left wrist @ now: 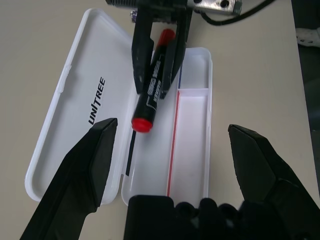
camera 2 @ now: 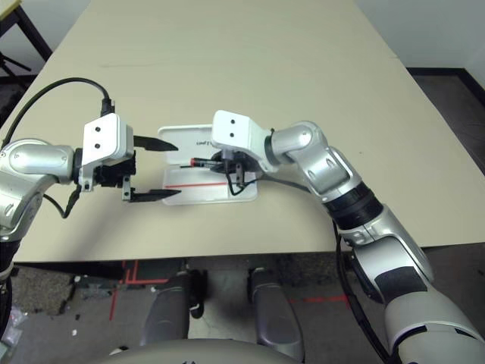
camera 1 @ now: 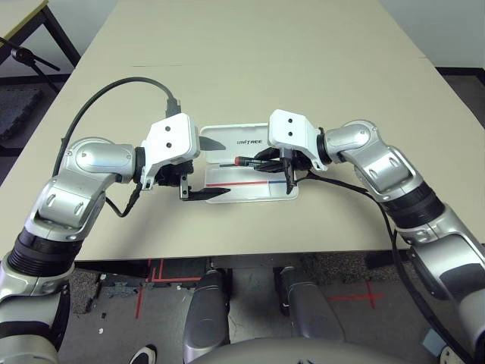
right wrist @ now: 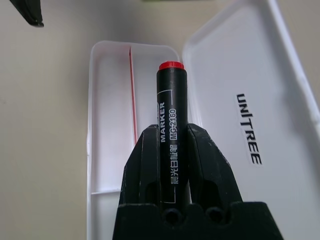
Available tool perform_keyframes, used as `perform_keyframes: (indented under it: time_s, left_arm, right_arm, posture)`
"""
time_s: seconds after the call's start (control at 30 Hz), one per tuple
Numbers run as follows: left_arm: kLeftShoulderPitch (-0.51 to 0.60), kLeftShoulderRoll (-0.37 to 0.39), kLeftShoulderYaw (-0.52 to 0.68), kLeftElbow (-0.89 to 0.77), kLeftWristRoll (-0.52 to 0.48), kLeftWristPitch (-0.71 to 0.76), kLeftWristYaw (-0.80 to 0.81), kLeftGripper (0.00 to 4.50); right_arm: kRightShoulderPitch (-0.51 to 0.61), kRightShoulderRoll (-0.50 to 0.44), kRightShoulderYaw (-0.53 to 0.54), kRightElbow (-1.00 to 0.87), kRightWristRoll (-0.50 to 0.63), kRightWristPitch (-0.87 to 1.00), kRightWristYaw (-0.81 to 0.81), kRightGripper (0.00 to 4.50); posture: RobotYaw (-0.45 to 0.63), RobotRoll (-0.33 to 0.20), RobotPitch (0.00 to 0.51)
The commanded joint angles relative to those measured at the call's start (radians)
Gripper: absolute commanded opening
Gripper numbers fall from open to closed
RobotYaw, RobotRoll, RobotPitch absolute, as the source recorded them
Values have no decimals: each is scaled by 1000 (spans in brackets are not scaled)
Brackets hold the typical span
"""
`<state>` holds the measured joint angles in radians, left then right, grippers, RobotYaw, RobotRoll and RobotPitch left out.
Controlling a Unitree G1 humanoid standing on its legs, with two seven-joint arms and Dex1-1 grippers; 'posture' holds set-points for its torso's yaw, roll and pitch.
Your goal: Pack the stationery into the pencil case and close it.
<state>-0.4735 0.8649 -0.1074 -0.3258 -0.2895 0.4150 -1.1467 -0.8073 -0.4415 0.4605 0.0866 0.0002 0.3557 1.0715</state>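
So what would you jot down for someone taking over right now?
Right pincer: shut on the black marker, above the case.
Left pincer: open and empty, beside the case.
Pencil case: lying open, lid folded back.
Done: the case is open, the marker picked up.
Left: lay the marker inside, pack any other stationery, close the lid.

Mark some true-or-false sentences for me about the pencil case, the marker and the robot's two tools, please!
1. The right tool is gripping the marker. True.
2. The pencil case is closed. False: its lid is folded open.
3. The left tool is open, with nothing between its fingers. True.
4. The letters on the lid are bright pink. False: they are dark.
5. The marker is green all over. False: it is black with red ends.
6. There is a red line inside the case. True.
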Motion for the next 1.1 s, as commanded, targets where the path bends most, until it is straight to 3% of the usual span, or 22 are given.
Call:
perform_keyframes:
  time_s: [0.03, 0.2, 0.57, 0.9, 1.1]
  left_arm:
    - [15, 4, -14, -10, 12, -4, 5, 4500]
    - [19, 8, -9, -9, 17, -4, 3, 4500]
    - [58, 12, 21, -8, 8, 0, 16, 4500]
    - [90, 52, 70, 5, 48, 232, 172, 4500]
    - [18, -23, 166, 24, -7, 537, 348, 4500]
  right_arm:
    - [7, 9, 14, 22, -22, -60, 4, 524]
    - [15, 20, 12, 34, -32, -92, 10, 524]
    - [24, -29, -50, 23, 9, -83, 51, 4439]
    - [100, -226, -225, -121, 245, 154, 217, 4478]
    - [114, -256, -259, -131, 266, 177, 192, 4478]
  posture:
    - [-59, 0, 147]
    - [-57, 0, 141]
    - [-59, 0, 142]
    - [-51, 0, 155]
    - [-62, 0, 157]
